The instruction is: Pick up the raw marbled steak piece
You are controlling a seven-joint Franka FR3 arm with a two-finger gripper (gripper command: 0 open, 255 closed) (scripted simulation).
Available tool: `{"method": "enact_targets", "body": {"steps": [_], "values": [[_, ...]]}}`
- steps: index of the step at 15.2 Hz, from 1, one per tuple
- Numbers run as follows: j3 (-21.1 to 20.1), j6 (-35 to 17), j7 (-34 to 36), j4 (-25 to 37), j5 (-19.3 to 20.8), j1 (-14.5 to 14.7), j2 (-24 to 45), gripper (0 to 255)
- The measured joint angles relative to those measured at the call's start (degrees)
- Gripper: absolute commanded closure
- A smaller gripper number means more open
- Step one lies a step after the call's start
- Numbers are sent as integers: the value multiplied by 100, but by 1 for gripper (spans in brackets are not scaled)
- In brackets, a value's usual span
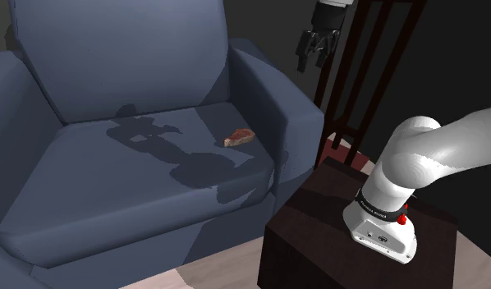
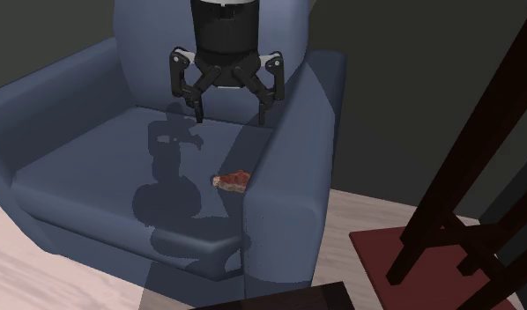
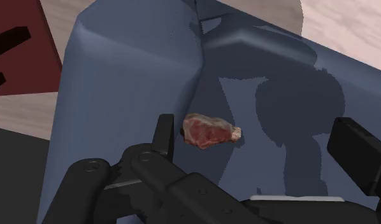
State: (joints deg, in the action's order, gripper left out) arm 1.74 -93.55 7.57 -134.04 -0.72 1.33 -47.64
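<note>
Gripper (image 2: 231,114) spread wide, empty, hanging in air above blue armchair (image 1: 112,74); steak (image 1: 239,137) not held.
Steak = small red-pink piece w/ pale marbling, lying flat on seat cushion (image 2: 85,180), just beside inner face of armrest (image 2: 286,172) on 2nd ext. view's right. Wrist view: steak lies below and btwn the fingers (image 3: 162,135), closer to one, no contact. Arm's shadow (image 1: 153,144) falls on cushion next to steak. Dark stand (image 1: 318,234) sits near that armrest.

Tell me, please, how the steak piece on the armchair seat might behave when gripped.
The steak piece looks small and lumpy, so probably light and unlikely to roll. Its raw, marbled surface may be soft and slippery.
</note>
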Motion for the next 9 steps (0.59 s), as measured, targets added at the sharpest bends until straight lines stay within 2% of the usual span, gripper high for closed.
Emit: {"method": "enact_targets", "body": {"steps": [3,9], "values": [[74,-196,-208,-69,57,50,143,0],[389,-1259,-1165,-345,270,294,987,0]]}}
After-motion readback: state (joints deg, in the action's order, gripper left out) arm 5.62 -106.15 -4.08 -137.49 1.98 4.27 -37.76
